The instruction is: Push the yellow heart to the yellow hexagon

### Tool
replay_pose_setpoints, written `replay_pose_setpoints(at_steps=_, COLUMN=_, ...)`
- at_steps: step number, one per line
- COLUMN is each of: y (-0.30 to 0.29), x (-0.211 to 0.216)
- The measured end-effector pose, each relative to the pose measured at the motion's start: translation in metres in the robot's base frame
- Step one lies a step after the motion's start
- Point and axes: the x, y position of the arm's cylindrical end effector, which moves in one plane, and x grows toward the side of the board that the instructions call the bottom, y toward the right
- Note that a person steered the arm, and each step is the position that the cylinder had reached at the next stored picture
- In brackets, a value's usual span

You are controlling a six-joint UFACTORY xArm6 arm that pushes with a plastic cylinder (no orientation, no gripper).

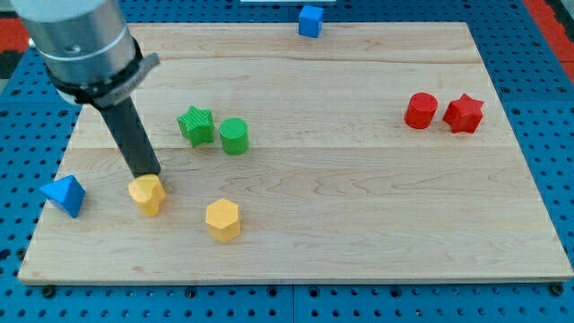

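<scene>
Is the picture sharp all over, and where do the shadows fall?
Camera view: the blocks look crisp, like the yellow hexagon; the arm's grey housing at the view's top left is soft. Light is even, no glare; small shadows hug each block. My tip sits at the yellow heart.
</scene>
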Motion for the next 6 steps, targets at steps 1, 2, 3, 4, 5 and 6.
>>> replay_pose_setpoints(at_steps=1, y=0.003, x=0.024)
replay_pose_setpoints(at_steps=2, y=-0.034, x=0.015)
replay_pose_setpoints(at_steps=3, y=-0.046, x=0.046)
replay_pose_setpoints(at_steps=4, y=-0.002, x=0.059)
replay_pose_setpoints(at_steps=5, y=0.055, x=0.059)
replay_pose_setpoints(at_steps=6, y=0.086, x=0.059)
